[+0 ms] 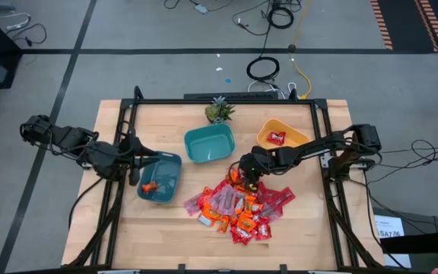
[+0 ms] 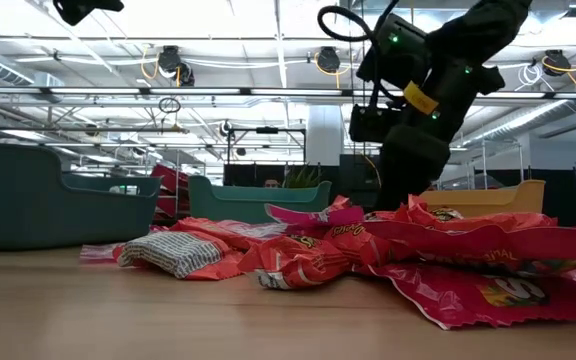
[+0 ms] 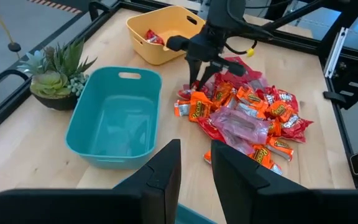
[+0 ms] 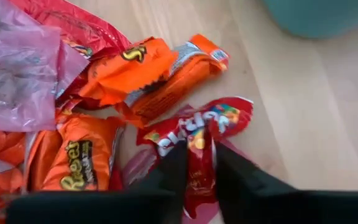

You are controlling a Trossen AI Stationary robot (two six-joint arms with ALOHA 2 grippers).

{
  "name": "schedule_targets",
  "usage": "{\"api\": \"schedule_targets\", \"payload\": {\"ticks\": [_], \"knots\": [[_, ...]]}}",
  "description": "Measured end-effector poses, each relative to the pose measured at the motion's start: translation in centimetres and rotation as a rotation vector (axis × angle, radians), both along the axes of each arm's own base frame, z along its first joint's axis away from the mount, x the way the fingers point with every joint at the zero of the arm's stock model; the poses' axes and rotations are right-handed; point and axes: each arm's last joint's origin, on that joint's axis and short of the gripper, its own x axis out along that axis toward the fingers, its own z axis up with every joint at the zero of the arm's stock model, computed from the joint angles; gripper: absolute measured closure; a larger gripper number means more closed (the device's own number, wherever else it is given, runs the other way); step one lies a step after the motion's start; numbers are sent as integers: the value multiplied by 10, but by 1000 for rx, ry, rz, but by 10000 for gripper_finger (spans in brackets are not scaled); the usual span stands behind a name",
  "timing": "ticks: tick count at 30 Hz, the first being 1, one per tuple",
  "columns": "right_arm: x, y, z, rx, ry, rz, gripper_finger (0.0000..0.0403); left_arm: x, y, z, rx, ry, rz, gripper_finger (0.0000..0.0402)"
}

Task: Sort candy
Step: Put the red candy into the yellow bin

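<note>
From above, you see the candy [image 1: 238, 209] heaped on the table [image 1: 303, 232] in front of three bowls, with the right gripper [image 1: 248, 178] down at the pile's far edge. The left gripper [image 1: 137, 176] waits over the dark blue bowl [image 1: 169, 164], which already holds an orange piece. The yellow bowl [image 1: 289, 129] holds a red one, so the colours are being separated.

At table height, the right arm drops behind the heap.

In the left wrist view, your left fingers [image 3: 166, 174] stand slightly apart, holding nothing, facing the empty teal bowl [image 3: 114, 118].

In the right wrist view, the fingers pinch a red wrapper [image 4: 197, 140] at its middle, probably bound for the yellow bowl.
</note>
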Motion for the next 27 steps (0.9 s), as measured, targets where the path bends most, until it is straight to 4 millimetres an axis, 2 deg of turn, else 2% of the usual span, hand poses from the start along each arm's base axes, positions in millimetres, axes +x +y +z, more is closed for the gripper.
{"api": "schedule_targets", "payload": {"ticks": [3, 10, 14, 21, 27], "knots": [[-4, 0, 12, -1, -29, 2, 390, 0, 0, 0, 0, -1, 0, 304], [-21, -1, 52, 9, -128, -15, 382, 0, 0, 0, 1, 0, 0, 304], [-40, -2, 77, 32, -163, -91, 396, 0, 0, 0, 0, -1, 1, 304], [-82, -13, 118, -6, -280, -295, 393, 0, 0, 0, -1, -3, 1, 304], [-114, -27, 132, -20, -289, -492, 393, 0, 0, 0, -2, -4, 1, 304]]}}
